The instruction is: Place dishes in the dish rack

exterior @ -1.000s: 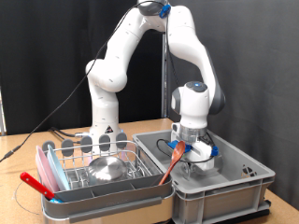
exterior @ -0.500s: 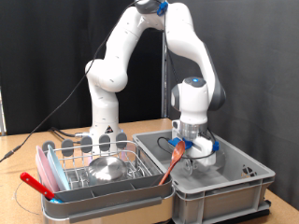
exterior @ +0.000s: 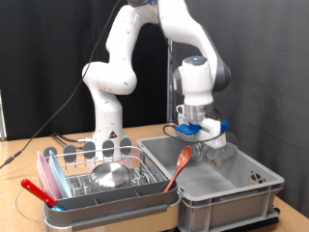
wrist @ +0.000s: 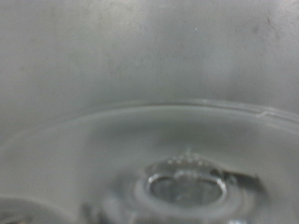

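Dishes are split between two containers. A steel bowl (exterior: pixel 109 174) already lies in the dish rack (exterior: pixel 145 172), which occupies the 8 o'clock part of the exterior view, set in a grey tray with a pink plate, a light-blue plate and a red-handled utensil at its left end. A clear glass piece (exterior: pixel 214 147) hangs at the tool (exterior: pixel 197 136), inside the grey plastic bin (exterior: pixel 253 186) at 4 o'clock.

Change over the last second: the tool has risen. It previously stood low inside the bin, close to the bin floor; it is now a little higher but still below the bin rim, and the glass piece has come up with it. An orange-red spoon (exterior: pixel 178 164) remains standing in the rack's utensil holder next to the bin.

Tool state: the wrist view is filled by the glass piece (wrist: pixel 187 182), its round base close to the lens; the fingers are not distinguishable in either view, but they are clamped on the glass. The lift of the glass together with the tool suggests a grasp.

Task status, as a judgement: several dishes are racked, one glass piece is held inside the bin and not yet over the rack. Rack and bin stand side by side on the table (exterior: pixel 24 153), touching or nearly so.
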Controlling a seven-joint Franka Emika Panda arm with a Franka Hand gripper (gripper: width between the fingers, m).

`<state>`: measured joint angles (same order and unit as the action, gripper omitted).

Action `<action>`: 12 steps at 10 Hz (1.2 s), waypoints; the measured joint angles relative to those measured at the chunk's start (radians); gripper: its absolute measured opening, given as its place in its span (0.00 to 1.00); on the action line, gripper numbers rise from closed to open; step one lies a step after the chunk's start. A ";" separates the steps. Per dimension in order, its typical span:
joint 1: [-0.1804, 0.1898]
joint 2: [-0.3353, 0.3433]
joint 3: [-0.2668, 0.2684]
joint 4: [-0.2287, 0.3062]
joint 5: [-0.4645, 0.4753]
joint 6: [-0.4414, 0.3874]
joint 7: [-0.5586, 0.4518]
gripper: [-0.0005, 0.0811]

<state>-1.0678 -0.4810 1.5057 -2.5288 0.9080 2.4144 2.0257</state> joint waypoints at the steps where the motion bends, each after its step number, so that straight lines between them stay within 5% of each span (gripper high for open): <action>1: 0.058 -0.009 -0.074 0.000 -0.002 -0.031 0.000 0.14; 3: 0.130 -0.054 -0.170 0.001 -0.007 -0.085 0.000 0.14; 5: 0.133 -0.040 -0.166 -0.001 -0.004 -0.094 -0.050 0.14; 9: 0.196 0.041 -0.302 0.038 0.007 -0.297 -0.443 0.14; 12: 0.200 0.069 -0.376 0.089 -0.075 -0.434 -0.721 0.14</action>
<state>-0.8682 -0.4123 1.1299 -2.4395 0.8333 1.9799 1.3051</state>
